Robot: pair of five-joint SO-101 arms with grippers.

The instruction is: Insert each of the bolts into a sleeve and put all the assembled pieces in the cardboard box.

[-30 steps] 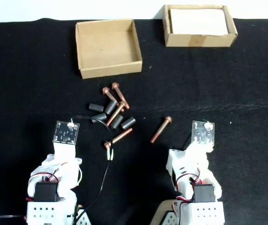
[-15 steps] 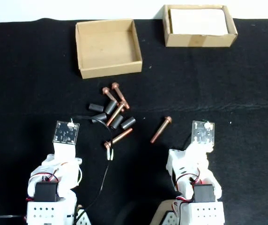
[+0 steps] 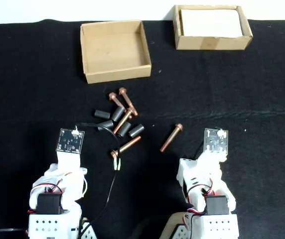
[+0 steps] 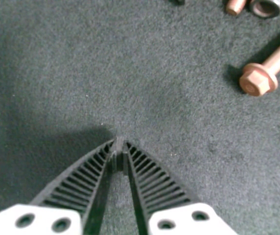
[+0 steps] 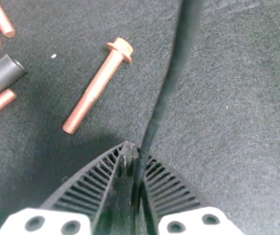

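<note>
Black cloth-covered table (image 3: pixel 262 89), far box (image 3: pixel 210 43) holding white sheets (image 3: pixel 211 22), loose black cable (image 3: pixel 111 186)

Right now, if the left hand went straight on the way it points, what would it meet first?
The way looks free: bare black cloth lies ahead of the left hand. The copper bolt sits off to one side. Depth is unclear, though.

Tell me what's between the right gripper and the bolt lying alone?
Just bare black cloth between the right gripper and the bolt, seen in the right wrist view.
</note>
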